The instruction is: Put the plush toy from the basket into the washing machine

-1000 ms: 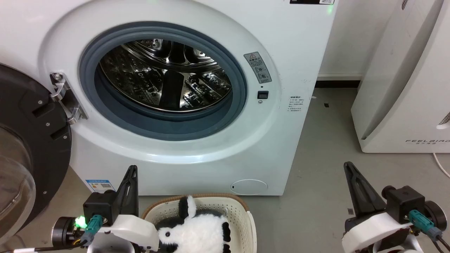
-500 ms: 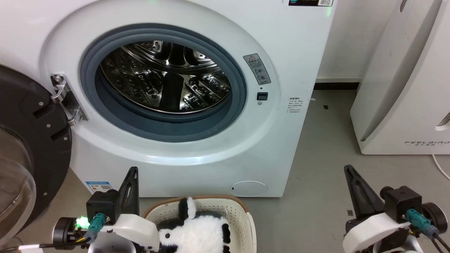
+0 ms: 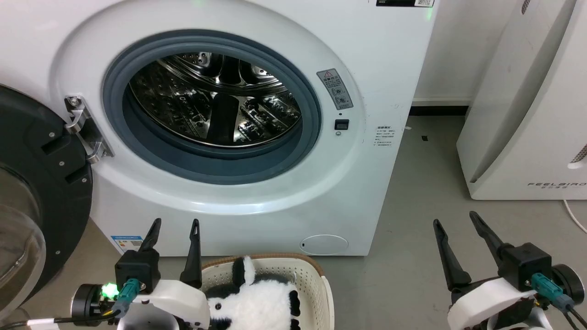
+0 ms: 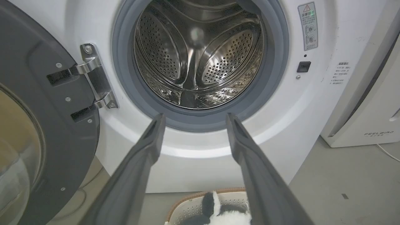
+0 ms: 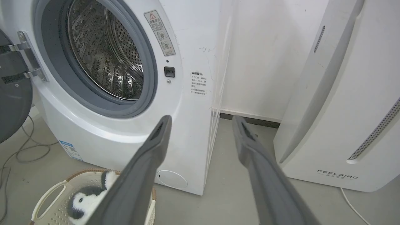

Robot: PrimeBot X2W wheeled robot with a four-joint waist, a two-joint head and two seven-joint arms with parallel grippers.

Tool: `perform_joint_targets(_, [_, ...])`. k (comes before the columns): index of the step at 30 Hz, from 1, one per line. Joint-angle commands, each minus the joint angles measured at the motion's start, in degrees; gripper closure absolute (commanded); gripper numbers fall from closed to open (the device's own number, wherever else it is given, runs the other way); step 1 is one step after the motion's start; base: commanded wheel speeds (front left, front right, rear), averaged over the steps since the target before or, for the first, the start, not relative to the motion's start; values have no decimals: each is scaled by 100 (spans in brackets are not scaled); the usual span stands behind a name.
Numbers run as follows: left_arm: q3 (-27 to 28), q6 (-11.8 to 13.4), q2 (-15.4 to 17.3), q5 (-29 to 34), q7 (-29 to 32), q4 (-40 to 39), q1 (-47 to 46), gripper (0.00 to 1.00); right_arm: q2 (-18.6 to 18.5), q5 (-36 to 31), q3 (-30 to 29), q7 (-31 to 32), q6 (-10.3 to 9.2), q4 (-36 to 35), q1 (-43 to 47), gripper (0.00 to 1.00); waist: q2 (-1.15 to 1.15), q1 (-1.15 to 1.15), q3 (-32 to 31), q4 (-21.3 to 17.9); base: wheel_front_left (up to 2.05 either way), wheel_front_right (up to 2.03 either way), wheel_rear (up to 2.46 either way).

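Washing machine (image 3: 376, 68) stands straight ahead, black-framed door (image 3: 41, 151) swung wide on its left-side hinge (image 3: 85, 128), porthole uncovered. Grey gasket (image 3: 114, 91) rings the shiny steel drum (image 3: 215, 101); nothing visible inside the drum. Warning sticker (image 3: 335, 88) on the front panel, right of the opening. Basket (image 3: 316, 279) sits on the grey floor (image 3: 412, 229) just in front of the machine's base, below the porthole. Plush toy (image 3: 257, 305) lies inside the basket, white body uppermost, one black-and-white ear standing up toward the machine; a dark eye shows in the right wrist view. Left gripper (image 3: 176, 221) at the lower left of the head view, just beside the basket's left rim, fingers spread apart and pointing up, nothing between them; not touching the toy. In the left wrist view those fingers aim at the lower edge of the gasket, with the toy's ear and the basket rim showing low between them. Right gripper (image 3: 454, 217) at the lower right, also spread wide and empty, above bare floor between the washing machine and the white slanted appliance lettered FEELBIRD (image 3: 518, 137), well apart from the basket. Loose grey cable (image 5: 18, 153) lies on the floor left of the machine, under the open door.
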Motion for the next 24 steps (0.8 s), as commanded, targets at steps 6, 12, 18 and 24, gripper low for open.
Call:
perform_joint_targets(6, [-67,8,-1,-102,-110,143,-5,0,1,41,-38,-111,-1,16,-10,0,0,0,65,-17,0,0,0])
perform_joint_targets(12, [-131,-1,-1,-169,-179,355,-75,0,1,49,-61,-180,-1,-1,-45,0,0,0,171,-43,0,0,0])
perform_joint_targets(18, [-201,-10,-1,-246,-248,665,-212,0,1,63,-83,-249,-1,-35,-94,0,0,0,333,-82,0,0,0])
perform_joint_targets(24, [-257,-44,4,-306,-317,1014,-385,0,2,83,-94,-318,-1,-63,-157,0,0,0,524,-134,0,0,0])
